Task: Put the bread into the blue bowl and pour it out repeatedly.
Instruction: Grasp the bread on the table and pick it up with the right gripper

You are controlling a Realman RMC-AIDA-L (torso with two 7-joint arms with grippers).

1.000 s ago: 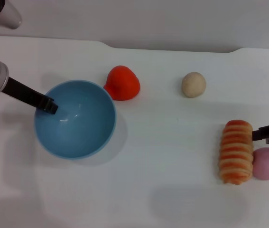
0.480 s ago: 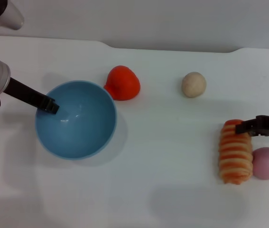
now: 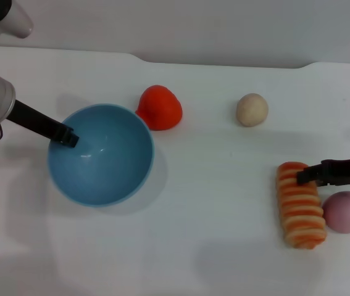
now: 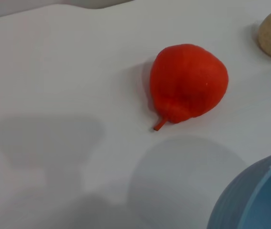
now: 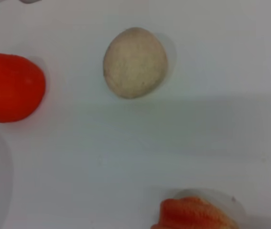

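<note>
My left gripper (image 3: 68, 137) pinched the rim of the round, smooth light-blue plastic bowl (image 3: 100, 154) at its left edge. My right gripper (image 3: 304, 175) reached over the far end of the orange-and-cream striped ridged bread (image 3: 299, 204); I couldn't tell its opening. The bread lay beside a pink ball (image 3: 344, 211).

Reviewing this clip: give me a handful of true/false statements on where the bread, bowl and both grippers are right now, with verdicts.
1. The bread lies on the table, outside the blue bowl. True.
2. The right gripper is at the bread's far end. True.
3. The left gripper hangs over the red fruit. False: it is at the bowl's rim.
4. The pink ball sits inside the bowl. False: it lies beside the bread.
5. The bowl holds the beige ball. False: the bowl is empty.
</note>
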